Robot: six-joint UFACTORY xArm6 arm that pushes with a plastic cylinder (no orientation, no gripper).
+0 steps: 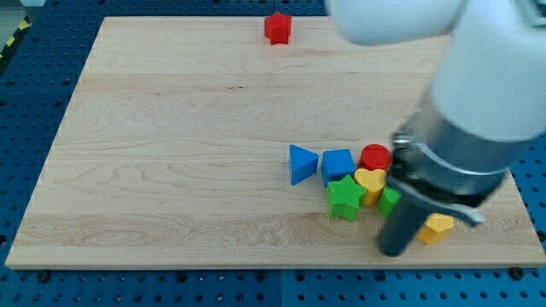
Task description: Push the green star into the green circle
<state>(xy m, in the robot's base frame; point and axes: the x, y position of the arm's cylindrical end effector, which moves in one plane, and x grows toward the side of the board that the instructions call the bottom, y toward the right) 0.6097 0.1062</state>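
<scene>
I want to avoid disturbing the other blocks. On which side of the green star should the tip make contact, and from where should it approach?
Probably its outer left flank. The green star has bare board only to the view's left and bottom; the blue block and yellow heart crowd its top and right. The green circle lies to its right, so pushing rightward would disturb it. My tip now sits lower right, so it must circle round.
</scene>
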